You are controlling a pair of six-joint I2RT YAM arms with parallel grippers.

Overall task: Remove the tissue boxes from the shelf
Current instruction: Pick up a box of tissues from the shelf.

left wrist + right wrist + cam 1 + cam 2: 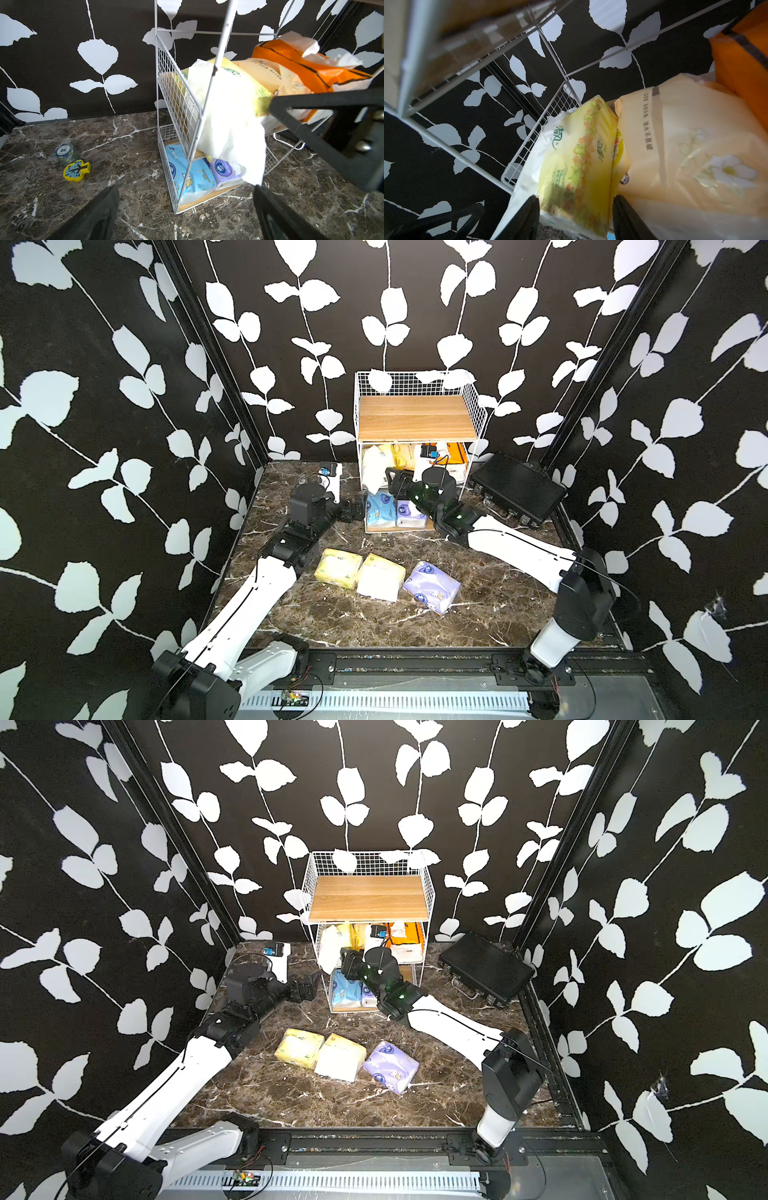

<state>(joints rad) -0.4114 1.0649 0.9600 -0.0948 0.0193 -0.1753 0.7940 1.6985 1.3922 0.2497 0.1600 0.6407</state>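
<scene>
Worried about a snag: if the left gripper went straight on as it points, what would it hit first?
Probably the shelf, at its bottom tier's wire side, with the light blue pack just behind. The left gripper is open. Depth is unclear.

Your marble table [478,614] carries the shelf [473,406] at the far middle, with a black case [517,488] just to its right. Near the middle lie a yellow pack [338,567], a second yellow pack [381,577] touching it, and a purple pack [432,586] on the right. A stack of chips [65,152] and a yellow wooden piece [76,170] sit well apart from the shelf. On its bottom board you have a blue pack [380,510] and a lilac pack [409,514]. On the middle board, left to right, are a green-and-yellow pack [577,166], a cream pack [685,145] and an orange box [307,64].
</scene>
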